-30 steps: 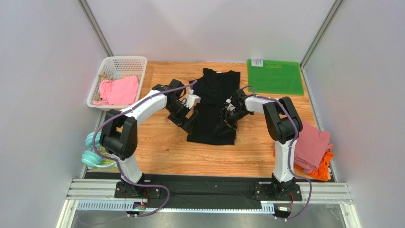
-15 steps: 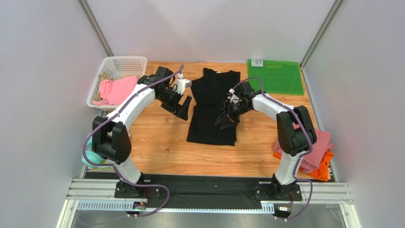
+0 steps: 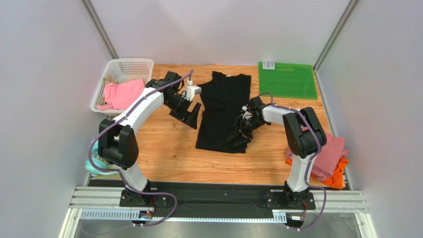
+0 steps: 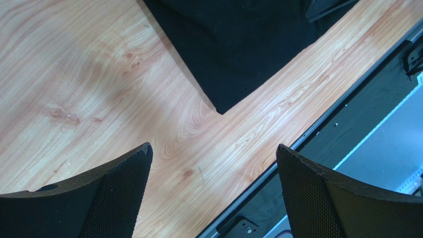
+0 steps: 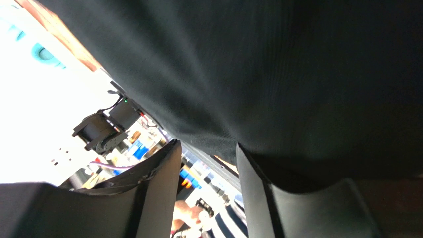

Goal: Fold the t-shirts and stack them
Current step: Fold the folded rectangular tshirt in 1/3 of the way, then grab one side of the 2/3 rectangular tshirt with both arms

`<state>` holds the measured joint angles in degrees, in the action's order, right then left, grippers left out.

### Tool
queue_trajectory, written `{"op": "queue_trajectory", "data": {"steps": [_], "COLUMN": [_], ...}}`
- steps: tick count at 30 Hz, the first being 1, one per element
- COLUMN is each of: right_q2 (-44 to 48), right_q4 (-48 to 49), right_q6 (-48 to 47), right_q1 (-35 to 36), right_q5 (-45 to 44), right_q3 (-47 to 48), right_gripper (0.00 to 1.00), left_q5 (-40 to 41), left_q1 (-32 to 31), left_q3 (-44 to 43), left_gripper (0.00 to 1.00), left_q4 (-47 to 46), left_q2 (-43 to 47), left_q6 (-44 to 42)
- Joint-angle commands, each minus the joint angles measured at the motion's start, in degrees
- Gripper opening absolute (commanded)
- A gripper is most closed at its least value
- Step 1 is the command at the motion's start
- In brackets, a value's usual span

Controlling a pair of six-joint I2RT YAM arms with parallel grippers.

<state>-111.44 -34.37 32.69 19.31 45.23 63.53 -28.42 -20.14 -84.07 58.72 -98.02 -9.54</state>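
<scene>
Looking from above, the black t-shirt [image 3: 222, 111] lies flat near the middle of the desk [image 3: 164, 153], with its collar at the far side and its hem toward the arms. The left fingers [image 3: 191, 118] stand over bare wood just beside the left edge of this shirt, and they are spread wide with nothing between them. The right fingers [image 3: 240, 135] are over the lower right part of the black cloth, close to its hem. At the right edge of the desk a dusty-pink t-shirt [image 3: 327, 151] lies on top of an orange t-shirt [image 3: 338, 178]. A green mat [image 3: 287, 80] is at the far right corner, and a white basket [image 3: 124, 65] at the far left holds a pink cloth [image 3: 123, 94]. From the left wrist, the two dark mesh fingers [image 4: 119, 193] are far apart, and between them the wood and part of the dark rail at the desk's edge are seen; one corner of the black shirt points toward them but does not touch them. From the right wrist, the black cloth fills the upper part of the view and reaches down to the tips of the fingers [image 5: 263, 198]. These fingers are partly spread, with an open gap between them, and the edge of the cloth is seen inside the gap.
</scene>
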Motion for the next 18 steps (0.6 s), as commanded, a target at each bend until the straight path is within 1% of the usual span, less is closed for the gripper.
{"op": "queue_trajectory", "data": {"steps": [1,3,5,6,9,11,13,18], "right_q2": [10.3,15.3,18.2,20.7,24.4,25.3,25.8,24.5], "right_q4": [-3.1,-3.4,-3.7,-3.6,-2.3,-1.4,-1.0,0.6], "right_q6": [-0.5,-0.1,0.8,0.9,1.8,2.1,1.9,1.0], "right_q1": [-0.7,-0.6,-0.6,-0.6,-0.6,-0.6,-0.6,-1.5], "right_q5": [-4.6,-5.6,-6.3,-6.8,-7.3,-7.7,-8.3,-9.5], "right_q3": [-1.2,-3.7,-6.1,-9.0,-13.4,-17.0,-19.6,-20.7], "right_gripper": [0.53,0.54,0.54,0.54,0.54,0.54,0.54,0.54], "left_q5": [-2.7,-2.9,-3.0,-3.0,-4.6,-5.3,-4.1,-4.7], "left_q1": [-2.1,-4.3,-6.6,-7.1,-7.7,-7.7,-7.7,-7.9], "left_q3": [0.9,2.8,5.3,6.3,9.5,11.7,12.7,13.1], "left_gripper": [1.0,1.0,1.0,1.0,1.0,1.0,1.0,1.0], "left_q4": [1.6,1.4,0.7,0.3,-2.2,-4.0,-5.4,-6.3], "left_q2": [1.2,1.6,1.3,0.9,-0.8,-1.7,-2.9,-4.8], "left_q6": [-0.9,-0.7,0.2,0.7,3.7,6.2,7.5,9.1]}}
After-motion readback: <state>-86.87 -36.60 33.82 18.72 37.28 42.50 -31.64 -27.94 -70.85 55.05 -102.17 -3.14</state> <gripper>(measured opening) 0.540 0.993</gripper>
